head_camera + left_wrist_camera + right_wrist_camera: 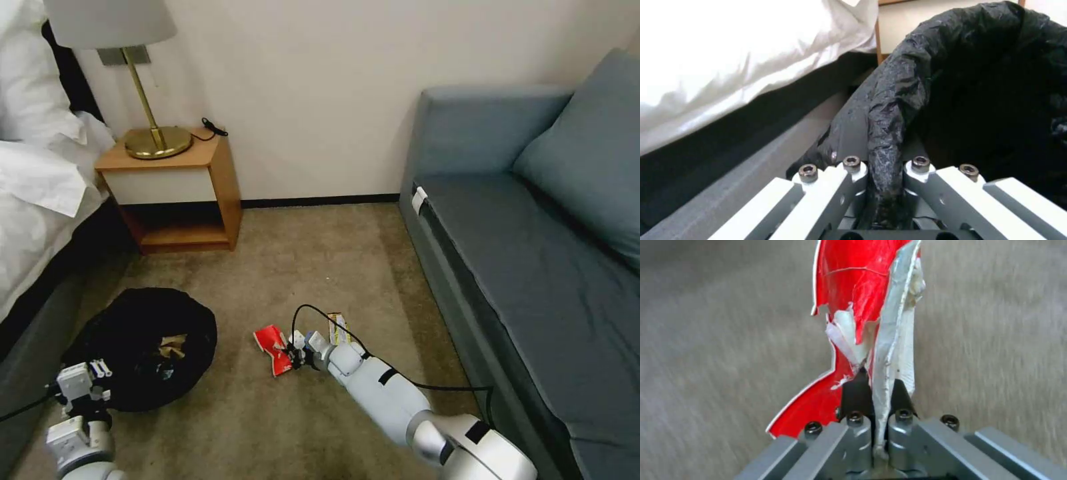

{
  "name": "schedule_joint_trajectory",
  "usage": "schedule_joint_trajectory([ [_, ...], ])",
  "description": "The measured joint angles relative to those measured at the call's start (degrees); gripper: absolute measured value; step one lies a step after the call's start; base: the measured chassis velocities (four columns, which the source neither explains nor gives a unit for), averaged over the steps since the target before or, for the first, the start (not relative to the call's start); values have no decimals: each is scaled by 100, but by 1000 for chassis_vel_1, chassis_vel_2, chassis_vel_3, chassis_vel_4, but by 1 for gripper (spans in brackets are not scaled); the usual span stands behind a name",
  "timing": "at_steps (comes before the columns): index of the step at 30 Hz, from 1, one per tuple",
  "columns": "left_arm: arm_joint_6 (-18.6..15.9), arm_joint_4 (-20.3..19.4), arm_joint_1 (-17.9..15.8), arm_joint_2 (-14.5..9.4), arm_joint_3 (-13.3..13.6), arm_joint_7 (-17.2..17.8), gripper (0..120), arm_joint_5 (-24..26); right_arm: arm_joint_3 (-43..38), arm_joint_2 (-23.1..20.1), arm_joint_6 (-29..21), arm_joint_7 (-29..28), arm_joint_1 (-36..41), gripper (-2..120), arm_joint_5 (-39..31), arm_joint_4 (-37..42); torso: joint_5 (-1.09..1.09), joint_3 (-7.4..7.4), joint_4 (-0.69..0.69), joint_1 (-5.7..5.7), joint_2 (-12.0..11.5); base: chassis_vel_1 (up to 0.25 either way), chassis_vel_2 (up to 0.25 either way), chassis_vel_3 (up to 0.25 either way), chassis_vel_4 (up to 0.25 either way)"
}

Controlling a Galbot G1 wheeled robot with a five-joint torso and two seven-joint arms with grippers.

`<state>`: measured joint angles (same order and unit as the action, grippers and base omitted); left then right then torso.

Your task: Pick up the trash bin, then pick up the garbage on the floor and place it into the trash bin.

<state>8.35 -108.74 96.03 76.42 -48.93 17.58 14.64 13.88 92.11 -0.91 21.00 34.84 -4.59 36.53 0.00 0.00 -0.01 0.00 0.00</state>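
The trash bin (143, 347), lined with a crinkly black bag, sits low at the left beside the bed, with crumpled brown paper (172, 345) inside it. My left gripper (93, 381) is shut on its near rim; the left wrist view shows the black bag rim (889, 133) pinched between the fingers. A red snack packet (272, 347) lies just above the carpet at centre, and my right gripper (292, 355) is shut on its edge. In the right wrist view the red packet (853, 283) stands out from the closed fingers. A yellow-green wrapper (339, 328) lies on the carpet behind the right wrist.
A wooden nightstand (177, 193) with a brass lamp (150, 137) stands by the back wall. The bed (33, 200) runs along the left, close to the bin. A grey-blue sofa (533, 267) fills the right side. Open carpet (307, 260) lies between them.
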Motion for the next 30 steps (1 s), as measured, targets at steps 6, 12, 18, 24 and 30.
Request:
schedule_joint_trajectory([
  [6,-90,-135,-3,-17,15,3,5,-18,-95,-236,14,-38,51,0,-165,629,0,0,0,0,0,0,0,0,0],
  [12,-114,-264,41,-10,24,4,5,-40,-331,-335,14,-164,-61,0,-539,985,0,0,0,0,0,0,0,0,0],
  [18,-116,-372,149,-10,32,5,5,-76,-267,-582,12,-426,-355,0,-1479,1892,0,0,0,0,0,0,0,0,0],
  [24,-115,-425,191,-18,37,7,5,-96,25,-633,181,-419,-516,0,-1991,2728,0,0,1,0,0,0,0,0,0],
  [30,-105,-437,208,13,68,8,5,-104,332,-604,207,-427,-263,0,-2297,3391,0,0,1,0,0,0,0,0,0],
])
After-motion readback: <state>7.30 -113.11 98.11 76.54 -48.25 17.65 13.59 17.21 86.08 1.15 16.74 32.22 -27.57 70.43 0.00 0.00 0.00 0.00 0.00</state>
